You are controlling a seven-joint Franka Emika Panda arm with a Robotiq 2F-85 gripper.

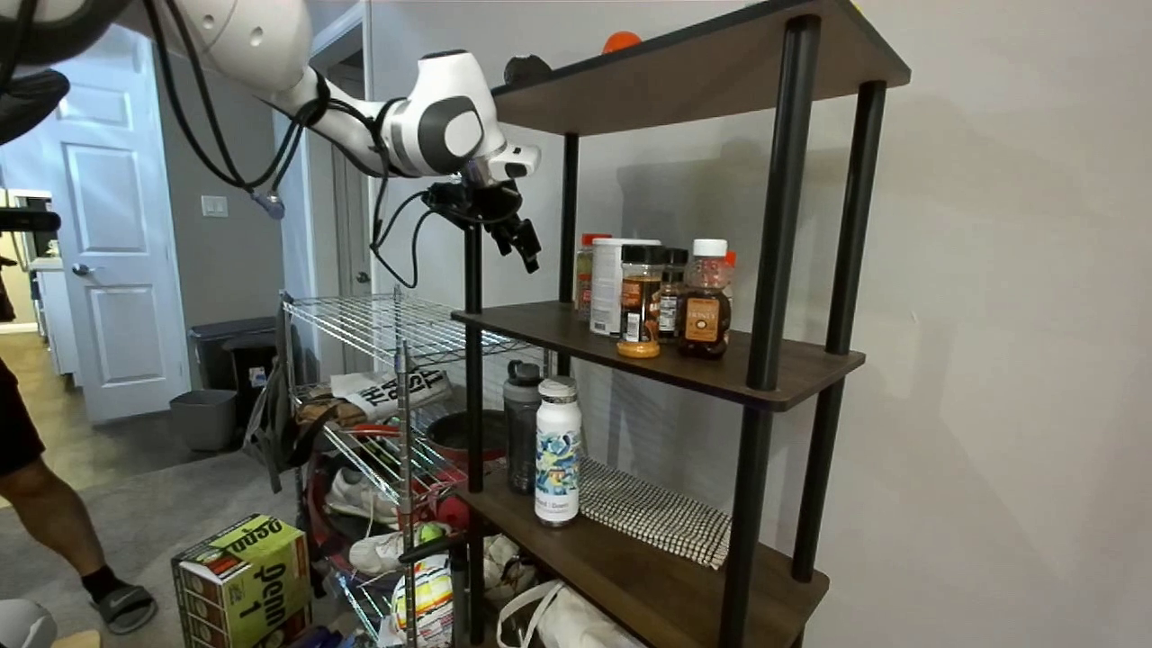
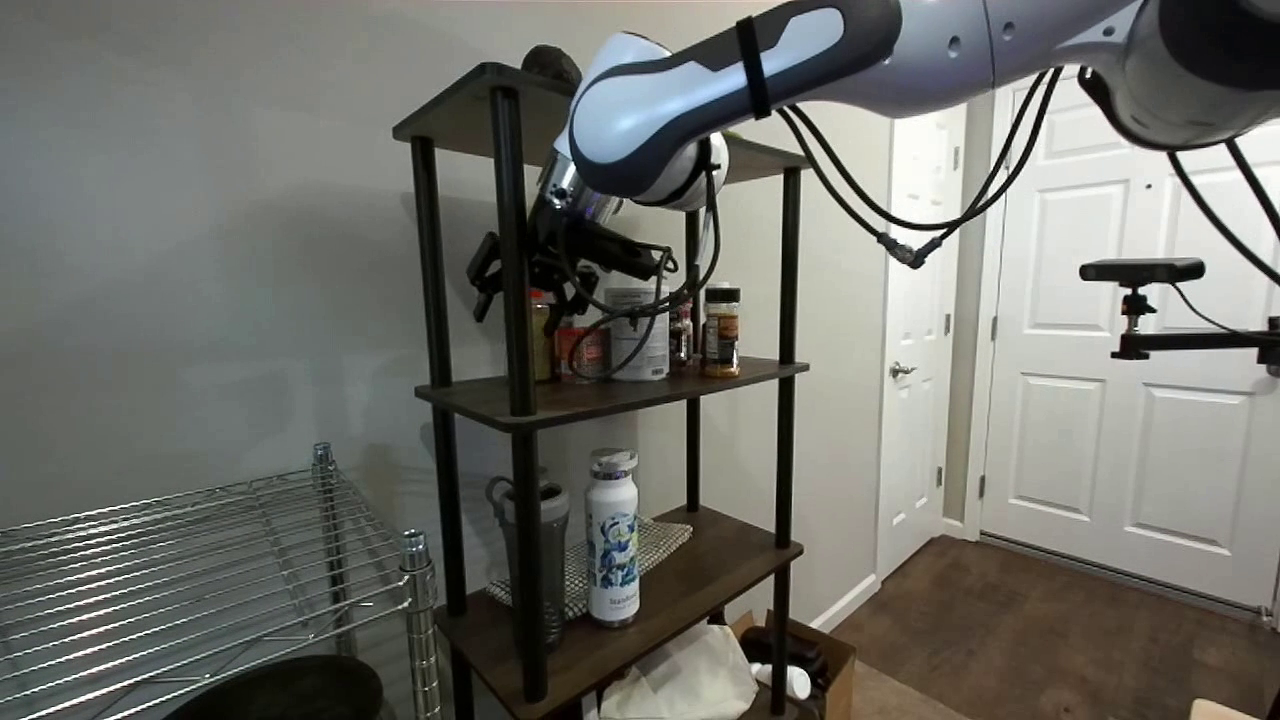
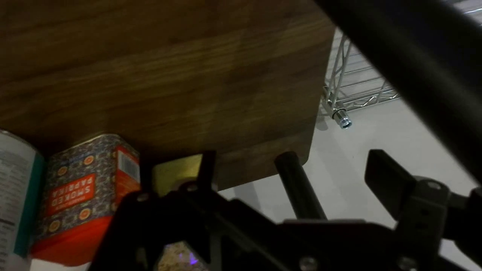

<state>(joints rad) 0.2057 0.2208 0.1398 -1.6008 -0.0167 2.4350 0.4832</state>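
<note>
Paprika tin [image 3: 86,194] stands outside the spread jaws.

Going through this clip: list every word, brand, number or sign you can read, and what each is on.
"SMOKED PAPRIKA": on the tin, wrist view.
"HONEY": on the honey bottle, in an exterior view.
Large lettering on the yellow box and white item: there, but not surely legible.
Print on the canister, spice jar and white bottle: too small or blurred.
</note>
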